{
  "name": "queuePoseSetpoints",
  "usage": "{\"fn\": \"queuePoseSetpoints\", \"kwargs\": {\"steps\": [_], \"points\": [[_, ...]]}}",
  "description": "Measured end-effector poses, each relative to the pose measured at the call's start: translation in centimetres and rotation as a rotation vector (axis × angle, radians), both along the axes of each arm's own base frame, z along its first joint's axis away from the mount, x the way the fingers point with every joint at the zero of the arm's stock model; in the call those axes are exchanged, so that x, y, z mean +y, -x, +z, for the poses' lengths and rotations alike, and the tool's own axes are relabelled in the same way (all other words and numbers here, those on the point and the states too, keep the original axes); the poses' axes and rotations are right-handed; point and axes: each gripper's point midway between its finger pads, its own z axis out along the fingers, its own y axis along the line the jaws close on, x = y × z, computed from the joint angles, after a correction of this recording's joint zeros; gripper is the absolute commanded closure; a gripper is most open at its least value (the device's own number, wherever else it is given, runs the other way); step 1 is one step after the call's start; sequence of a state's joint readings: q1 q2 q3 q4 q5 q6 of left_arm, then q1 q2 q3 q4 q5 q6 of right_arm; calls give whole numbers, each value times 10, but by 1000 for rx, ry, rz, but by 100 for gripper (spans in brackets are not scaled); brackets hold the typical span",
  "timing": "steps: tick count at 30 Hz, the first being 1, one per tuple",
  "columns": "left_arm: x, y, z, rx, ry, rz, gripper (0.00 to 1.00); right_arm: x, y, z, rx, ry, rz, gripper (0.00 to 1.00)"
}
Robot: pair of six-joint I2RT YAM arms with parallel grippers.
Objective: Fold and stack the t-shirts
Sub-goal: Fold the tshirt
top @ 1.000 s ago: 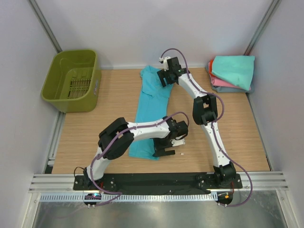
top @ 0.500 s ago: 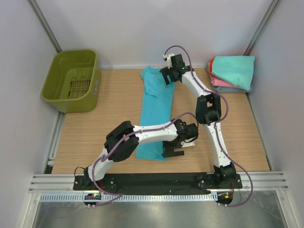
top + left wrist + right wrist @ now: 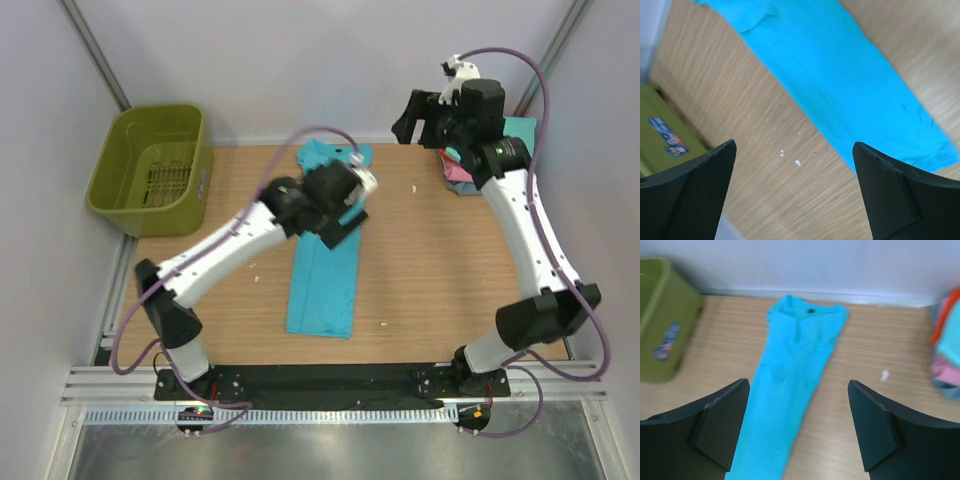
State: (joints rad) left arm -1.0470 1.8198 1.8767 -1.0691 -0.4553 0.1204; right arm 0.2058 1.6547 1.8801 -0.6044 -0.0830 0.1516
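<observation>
A bright turquoise-blue t-shirt [image 3: 322, 285] lies folded into a long narrow strip down the middle of the table, collar end at the back; it also shows in the left wrist view [image 3: 840, 75] and the right wrist view [image 3: 785, 385]. My left gripper [image 3: 340, 225] is open and empty, raised over the strip's upper part. My right gripper [image 3: 418, 115] is open and empty, raised high at the back right. A stack of folded t-shirts [image 3: 520, 135] sits at the back right, mint-teal on top, pink and orange-red edges below, partly hidden by my right arm.
An olive-green slotted plastic basket [image 3: 155, 170] stands at the back left; it also shows in the right wrist view [image 3: 662, 320]. Small white flecks [image 3: 385, 323] lie on the wooden table. Grey walls close in the back and sides.
Both arms have lifted off the shirt. The left gripper moved from the strip's near end up to its middle. The right gripper rose from the collar and swung right toward the stack.
</observation>
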Motion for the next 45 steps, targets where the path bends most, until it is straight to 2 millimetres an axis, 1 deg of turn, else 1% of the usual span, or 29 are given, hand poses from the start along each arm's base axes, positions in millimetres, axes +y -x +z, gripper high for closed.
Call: {"fn": "queuePoseSetpoints", "kwargs": {"steps": [1, 2, 3, 4, 5, 6, 7, 8, 9, 10, 11, 12, 13, 14, 15, 17, 19, 21, 25, 30, 33, 38, 39, 45], "points": [[20, -14, 21, 7, 108, 87, 1, 7, 16, 1, 11, -59, 28, 16], [37, -23, 32, 14, 167, 153, 1, 15, 32, -7, 47, -119, 57, 17], [60, -32, 40, 29, 241, 232, 0, 24, 48, -18, 90, -183, 90, 17], [83, -37, 42, 55, 293, 313, 0, 32, 63, -40, 169, -239, 112, 18], [103, -37, 37, 108, 351, 385, 0, 39, 77, -68, 263, -286, 126, 17], [118, -34, 27, 162, 403, 447, 0, 46, 92, -96, 353, -325, 135, 17], [130, -25, 11, 242, 442, 505, 0, 52, 104, -127, 450, -345, 131, 17], [136, -11, -9, 339, 479, 556, 1, 56, 122, -167, 581, -366, 116, 17], [140, 4, -30, 426, 501, 603, 1, 61, 144, -205, 703, -383, 102, 17], [144, 23, -53, 529, 508, 650, 2, 64, 171, -237, 828, -389, 84, 16], [144, 42, -73, 628, 512, 697, 3, 68, 200, -262, 936, -388, 72, 16], [143, 58, -93, 713, 510, 732, 4, 72, 226, -280, 1028, -388, 63, 16], [141, 71, -109, 775, 522, 761, 6, 76, 245, -291, 1089, -389, 64, 16], [140, 82, -122, 823, 526, 791, 7, 80, 263, -300, 1146, -389, 66, 17], [138, 94, -135, 874, 533, 823, 7, 84, 276, -306, 1188, -392, 66, 17], [134, 111, -153, 949, 562, 882, 11, 88, 291, -314, 1237, -405, 57, 18], [129, 116, -166, 985, 602, 927, 13, 92, 299, -318, 1259, -418, 55, 19], [125, 116, -173, 998, 643, 954, 13, 100, 303, -320, 1271, -431, 56, 19], [119, 113, -179, 1012, 691, 985, 20, 121, 309, -326, 1296, -443, 83, 23], [113, 106, -188, 1046, 717, 1031, 29, 139, 320, -329, 1356, -463, 106, 25], [113, 108, -196, 1074, 707, 1064, 37, 148, 325, -329, 1383, -469, 124, 26], [112, 115, -204, 1107, 708, 1100, 43, 153, 331, -330, 1391, -456, 142, 29], [112, 117, -204, 1116, 711, 1106, 44, 152, 331, -330, 1391, -455, 140, 30], [111, 123, -206, 1141, 729, 1118, 48, 149, 334, -334, 1396, -444, 126, 39]]}}
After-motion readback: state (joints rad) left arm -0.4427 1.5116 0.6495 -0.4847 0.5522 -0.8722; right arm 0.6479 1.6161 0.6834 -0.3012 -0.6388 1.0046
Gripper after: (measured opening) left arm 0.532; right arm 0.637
